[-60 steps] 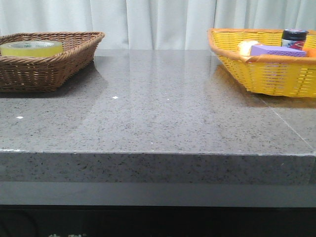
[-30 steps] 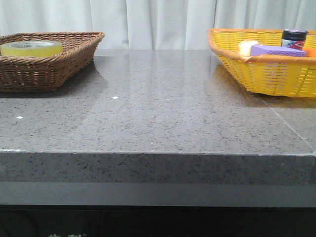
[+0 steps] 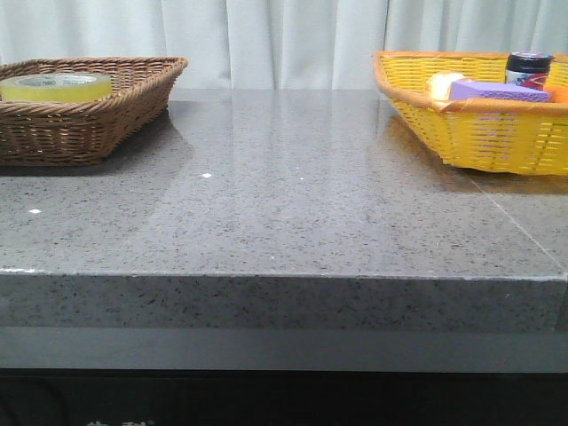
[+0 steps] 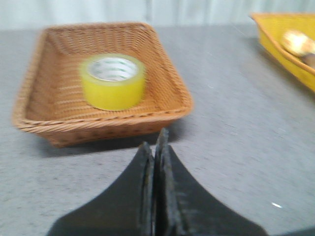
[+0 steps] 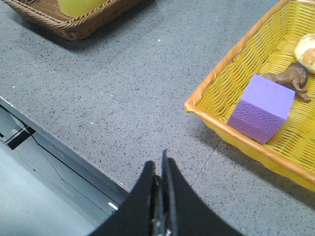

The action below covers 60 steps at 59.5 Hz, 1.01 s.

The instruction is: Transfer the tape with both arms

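On the far left of the speckled grey stone table (image 3: 293, 213), the wide roll of translucent yellow packing tape (image 4: 112, 81) lies flat in the middle of the shallow brown wicker basket (image 4: 162, 78), its white core facing up, clear of every wall. Lying so, it leaves its rim free all round, which should suit fingers coming down across it. The left gripper (image 4: 156, 147) hangs off the basket's near rim with its jaws pressed together and empty; they would need to spread before any reach. The right gripper (image 5: 161, 169) is likewise closed on nothing, above the table. Near it the yellow woven basket (image 5: 216, 88) holds a purple sponge block (image 5: 263, 105), a bread roll (image 5: 306, 46) and a small brown figure (image 5: 290, 77). Between the two baskets the tabletop lies bare, giving room for a handover, as I judge it. The brown basket's raised rim is the one edge to clear.
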{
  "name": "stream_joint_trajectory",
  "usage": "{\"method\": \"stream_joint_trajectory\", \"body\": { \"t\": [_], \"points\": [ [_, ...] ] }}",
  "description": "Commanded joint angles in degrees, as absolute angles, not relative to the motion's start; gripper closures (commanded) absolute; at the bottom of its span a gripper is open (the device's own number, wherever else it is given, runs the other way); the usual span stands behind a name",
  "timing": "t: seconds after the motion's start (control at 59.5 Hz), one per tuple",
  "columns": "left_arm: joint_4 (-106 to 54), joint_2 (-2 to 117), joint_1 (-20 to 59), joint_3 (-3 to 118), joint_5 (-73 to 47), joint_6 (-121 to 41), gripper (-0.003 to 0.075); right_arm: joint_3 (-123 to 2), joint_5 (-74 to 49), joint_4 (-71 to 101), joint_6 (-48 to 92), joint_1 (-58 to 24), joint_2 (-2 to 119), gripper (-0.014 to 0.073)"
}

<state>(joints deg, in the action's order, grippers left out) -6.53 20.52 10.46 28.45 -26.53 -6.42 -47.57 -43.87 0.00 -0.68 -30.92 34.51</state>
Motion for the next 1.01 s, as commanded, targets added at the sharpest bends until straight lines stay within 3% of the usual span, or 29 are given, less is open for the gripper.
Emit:
{"method": "stream_joint_trajectory", "body": {
  "t": [0.0, 0.403, 0.991],
  "points": [
    [-6.7, 16.0, 8.2, 23.0, -15.4, -6.4, 0.0741, -48.8, -39.9, -0.7, -0.6, -30.7, 34.6, 0.0662],
    [-7.6, -1.3, 5.7, -0.8, 1.4, -6.4, 0.0741, -48.8, -39.9, -0.7, -0.6, -30.7, 34.6, 0.0662],
    [-7.5, -1.3, 5.6, -0.7, 3.4, -6.4, 0.0741, -48.8, -39.9, -0.7, -0.6, -30.7, 34.6, 0.0662]
  ]
}}
